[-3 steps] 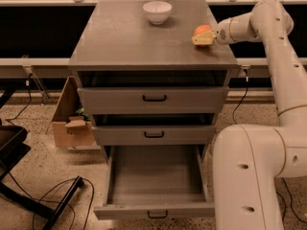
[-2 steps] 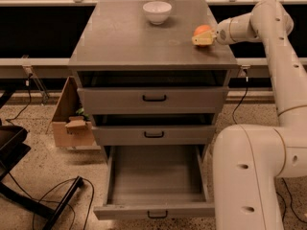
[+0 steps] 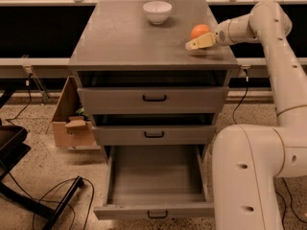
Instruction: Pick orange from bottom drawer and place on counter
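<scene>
The orange (image 3: pixel 200 30) rests on the counter (image 3: pixel 129 37) near its right edge. My gripper (image 3: pixel 195 38) reaches in from the right at counter height. It stands open around the orange. The near finger (image 3: pixel 199 43) lies just in front of the fruit and the far one is hidden behind it. The bottom drawer (image 3: pixel 156 181) is pulled fully out and its grey tray is bare. The two upper drawers are slightly ajar.
A white bowl (image 3: pixel 157 11) stands at the back middle of the counter. A cardboard box (image 3: pixel 72 121) sits on the floor left of the cabinet. Cables and a black chair base lie at lower left. My white arm and base (image 3: pixel 254 176) fill the right side.
The near finger has shifted slightly forward and left, away from the orange, and more of the orange now shows. The arm has otherwise stayed put.
</scene>
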You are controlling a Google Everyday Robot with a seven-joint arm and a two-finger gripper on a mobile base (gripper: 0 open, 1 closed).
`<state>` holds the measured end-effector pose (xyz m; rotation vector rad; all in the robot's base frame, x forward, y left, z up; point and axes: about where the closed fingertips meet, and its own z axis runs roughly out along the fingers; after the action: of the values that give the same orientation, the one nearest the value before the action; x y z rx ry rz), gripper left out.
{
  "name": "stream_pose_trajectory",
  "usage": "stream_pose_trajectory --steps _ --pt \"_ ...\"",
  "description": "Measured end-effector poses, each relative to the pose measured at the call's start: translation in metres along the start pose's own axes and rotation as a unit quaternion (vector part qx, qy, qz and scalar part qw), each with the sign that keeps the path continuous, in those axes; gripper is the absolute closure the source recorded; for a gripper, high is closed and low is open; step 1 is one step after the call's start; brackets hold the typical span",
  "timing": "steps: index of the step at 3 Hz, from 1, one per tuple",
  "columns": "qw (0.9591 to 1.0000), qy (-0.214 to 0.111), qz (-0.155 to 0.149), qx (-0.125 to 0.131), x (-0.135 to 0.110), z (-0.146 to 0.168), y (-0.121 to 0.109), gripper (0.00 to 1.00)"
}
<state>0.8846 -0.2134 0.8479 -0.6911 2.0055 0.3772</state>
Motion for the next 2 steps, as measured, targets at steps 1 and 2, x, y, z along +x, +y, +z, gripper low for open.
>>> stream_pose_trajectory --steps 1,2 --pt "1.0 0.0 0.0 -0.001 0.0 0.0 0.0 0.0" --pt "0.9998 0.003 -0.013 -0.015 -0.005 -0.036 0.003 0.0"
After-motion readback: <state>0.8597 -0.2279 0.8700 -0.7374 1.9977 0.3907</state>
